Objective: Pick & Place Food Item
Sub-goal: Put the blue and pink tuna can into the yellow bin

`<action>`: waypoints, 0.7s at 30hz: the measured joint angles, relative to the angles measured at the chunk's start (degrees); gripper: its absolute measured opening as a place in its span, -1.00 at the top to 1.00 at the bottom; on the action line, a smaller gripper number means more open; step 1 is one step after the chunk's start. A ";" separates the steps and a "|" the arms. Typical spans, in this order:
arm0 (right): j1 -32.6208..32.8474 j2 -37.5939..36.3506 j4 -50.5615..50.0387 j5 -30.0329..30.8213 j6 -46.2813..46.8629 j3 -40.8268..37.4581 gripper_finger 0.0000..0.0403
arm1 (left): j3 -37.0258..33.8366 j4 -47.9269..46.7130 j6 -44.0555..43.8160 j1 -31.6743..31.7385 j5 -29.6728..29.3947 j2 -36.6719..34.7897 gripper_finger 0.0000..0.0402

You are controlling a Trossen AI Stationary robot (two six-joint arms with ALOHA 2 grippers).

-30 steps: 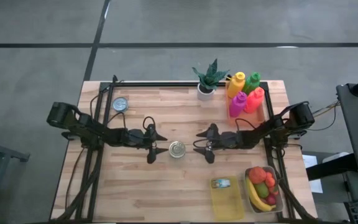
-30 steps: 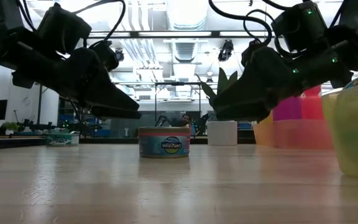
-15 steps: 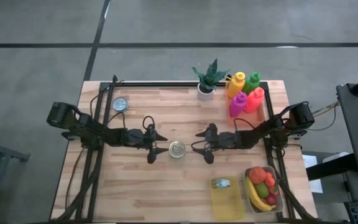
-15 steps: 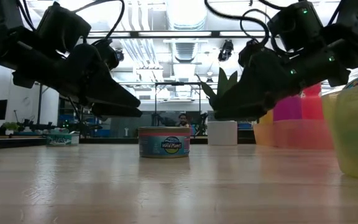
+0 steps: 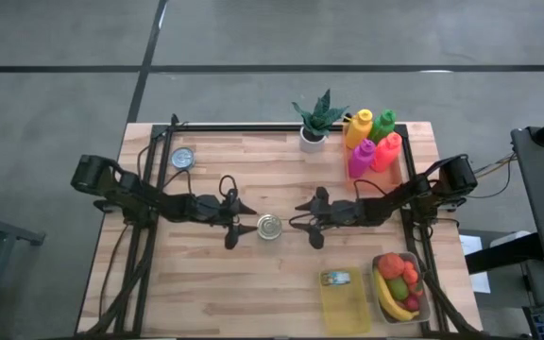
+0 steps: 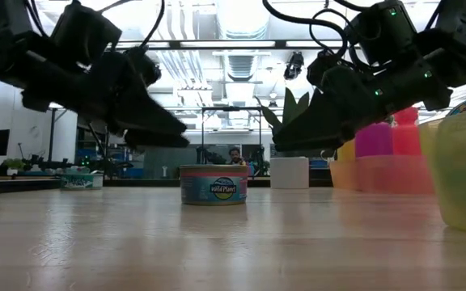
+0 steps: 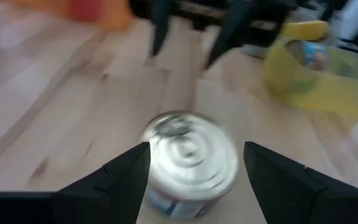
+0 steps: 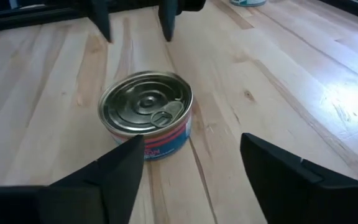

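Observation:
A short tin can with a silver pull-tab lid and a blue label stands upright on its base in the middle of the wooden table. It also shows as the can, the can and the can. My left gripper hovers open just left of it, a little above the table. My right gripper hovers open just right of it, pointing at it. In each wrist view the can sits ahead of the fingers, untouched.
A yellow tub holding another tin stands at the near right, beside a tray of toy fruit. Coloured bottles and a potted plant stand at the far right. A round tin lies at the far left.
My right gripper has turned slightly at the wrist, and its fingertips have edged a little toward the can. The can has stayed where it was.

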 joint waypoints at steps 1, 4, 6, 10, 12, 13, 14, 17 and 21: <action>0.00 0.00 0.00 0.00 -0.01 0.00 -0.25 | 0.87 -0.77 1.23 0.00 1.27 0.01 -0.31; 0.00 0.00 0.00 0.04 -0.03 0.00 -0.16 | 3.46 -5.37 5.67 -0.02 3.39 0.22 -0.31; 0.00 0.00 0.00 0.04 -0.02 0.00 -0.11 | 5.01 -10.06 7.75 0.16 2.44 0.22 -0.31; 0.00 0.00 0.00 0.04 -0.01 0.00 -0.03 | 5.65 -17.49 8.27 0.64 -1.13 0.26 -0.31; 0.00 0.00 0.00 0.04 -0.01 0.00 0.00 | 5.12 -16.88 8.26 1.06 -1.42 0.26 -0.31; 0.00 0.00 0.00 0.04 -0.01 0.00 0.02 | 4.86 -16.08 8.26 1.26 -1.44 0.26 -0.31; 0.00 0.00 0.00 0.04 -0.02 0.00 0.03 | 4.64 -15.49 8.26 1.46 -1.46 0.26 -0.31; 0.00 0.00 0.00 0.04 -0.01 0.00 0.05 | 4.59 -14.96 8.29 1.95 -1.62 0.26 -0.31; 0.00 0.00 0.00 0.04 -0.03 0.00 0.06 | 4.59 -13.25 8.59 2.44 -1.62 0.26 -0.31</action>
